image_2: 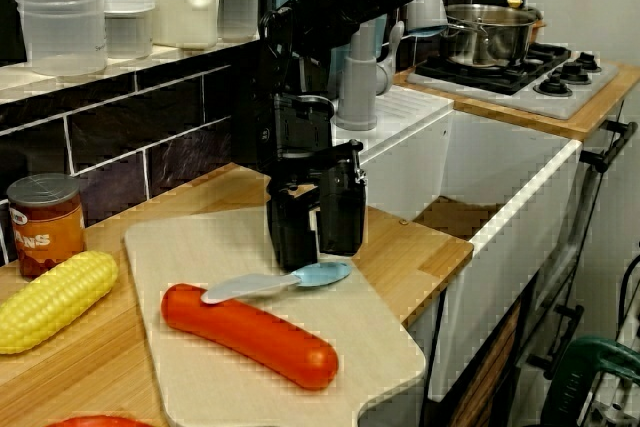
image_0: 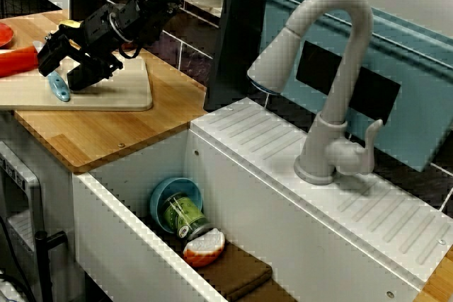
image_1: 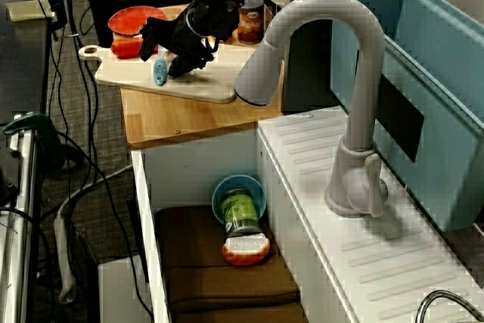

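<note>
Sausage (image_2: 250, 335) lies in front, spoon (image_2: 275, 282) behind it, gripper (image_2: 316, 252) over both.
Gripper is spread, tips down on either side of the spoon at the middle of the board (image_2: 385, 352); so flat a handle probably needs a low, centred pinch.

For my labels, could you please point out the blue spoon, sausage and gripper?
blue spoon (image_2: 272, 284), counter-level view, on its handle.
sausage (image_2: 250, 337), counter-level view, mid-body.
gripper (image_2: 318, 253), counter-level view, between fingertips.

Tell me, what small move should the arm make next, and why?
Probably lower the gripper over the blue spoon so its open fingers can grip it: the tips sit low at the cutting board, already on either side of the spoon.
</note>
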Controlling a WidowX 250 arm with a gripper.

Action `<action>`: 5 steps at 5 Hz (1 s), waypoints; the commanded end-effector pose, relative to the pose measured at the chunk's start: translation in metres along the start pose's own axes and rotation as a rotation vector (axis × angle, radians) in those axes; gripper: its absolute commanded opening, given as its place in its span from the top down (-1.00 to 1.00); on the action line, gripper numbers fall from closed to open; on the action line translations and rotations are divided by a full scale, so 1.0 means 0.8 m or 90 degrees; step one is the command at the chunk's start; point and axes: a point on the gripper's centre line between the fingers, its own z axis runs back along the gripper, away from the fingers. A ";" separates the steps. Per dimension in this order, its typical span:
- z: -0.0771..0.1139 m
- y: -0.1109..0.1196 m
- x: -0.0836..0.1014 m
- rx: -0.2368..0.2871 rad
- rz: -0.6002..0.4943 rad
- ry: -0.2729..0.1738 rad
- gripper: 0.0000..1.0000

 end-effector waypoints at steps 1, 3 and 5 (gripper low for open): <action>0.017 0.018 0.014 -0.031 0.014 0.007 -1.00; 0.022 0.024 0.016 -0.038 0.011 0.014 -1.00; 0.026 0.037 0.016 -0.054 -0.001 0.023 -1.00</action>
